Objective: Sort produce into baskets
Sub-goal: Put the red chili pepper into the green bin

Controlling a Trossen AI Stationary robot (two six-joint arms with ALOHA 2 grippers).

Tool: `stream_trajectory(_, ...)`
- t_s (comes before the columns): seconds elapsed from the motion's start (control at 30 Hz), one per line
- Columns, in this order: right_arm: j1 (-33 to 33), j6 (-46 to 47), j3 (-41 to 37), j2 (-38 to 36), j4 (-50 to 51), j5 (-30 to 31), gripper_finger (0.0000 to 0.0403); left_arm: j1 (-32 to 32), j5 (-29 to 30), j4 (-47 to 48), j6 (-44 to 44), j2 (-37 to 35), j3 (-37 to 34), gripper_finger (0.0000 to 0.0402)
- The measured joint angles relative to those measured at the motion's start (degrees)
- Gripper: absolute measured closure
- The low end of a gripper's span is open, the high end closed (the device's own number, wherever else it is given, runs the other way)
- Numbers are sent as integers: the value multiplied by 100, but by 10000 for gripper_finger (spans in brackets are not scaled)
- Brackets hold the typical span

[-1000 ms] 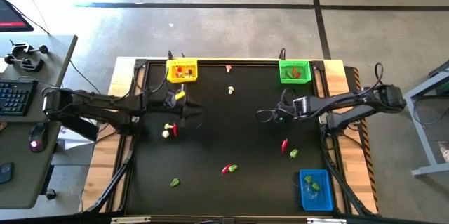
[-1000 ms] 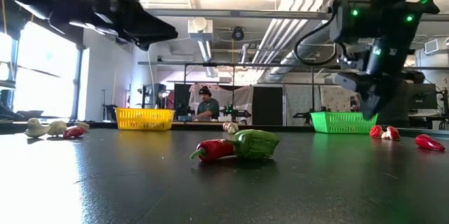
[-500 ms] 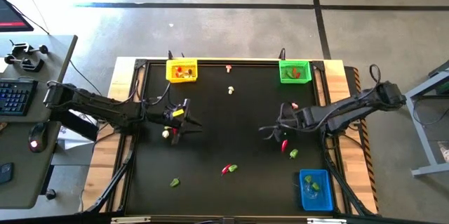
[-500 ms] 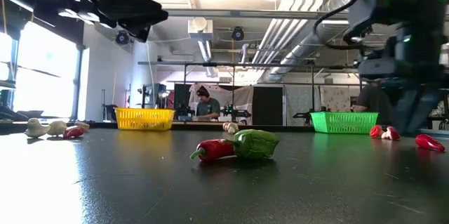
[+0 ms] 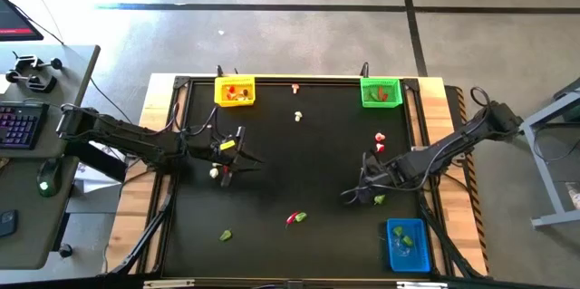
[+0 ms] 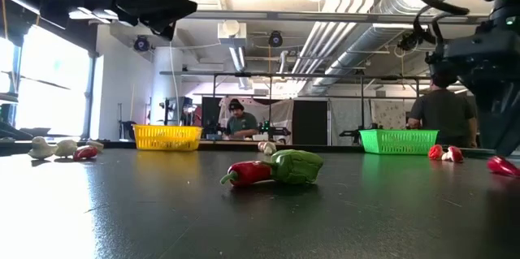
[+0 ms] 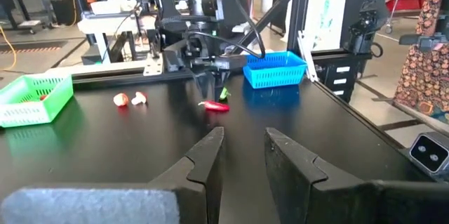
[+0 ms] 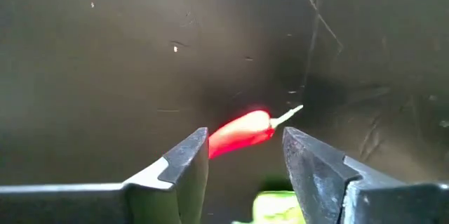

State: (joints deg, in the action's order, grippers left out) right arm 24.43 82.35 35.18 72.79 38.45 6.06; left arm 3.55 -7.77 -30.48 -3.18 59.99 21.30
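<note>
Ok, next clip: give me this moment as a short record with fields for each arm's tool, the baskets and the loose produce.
right tool: open, low over the mat, straddling a red chilli; not yet gripping
left tool: parted, empty, hovering near the cream bulbs on the mat's left
yellow basket: back left, holds pieces
green basket: back right, holds a red piece
blue basket: front right, holds green pieces
loose produce: chilli and green pepper pair at centre front, green chunk at front left
</note>
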Motion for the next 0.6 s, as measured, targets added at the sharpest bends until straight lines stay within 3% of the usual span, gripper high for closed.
stream_trajectory(0.27, -5, 924, 0, 553, -53, -437, 242, 0, 0, 55, 10, 0, 0, 317)
stream_trajectory(0.6, -5, 911, 225, 1000, 202, -412, 277, 0, -2, 48, 6, 0, 0, 317)
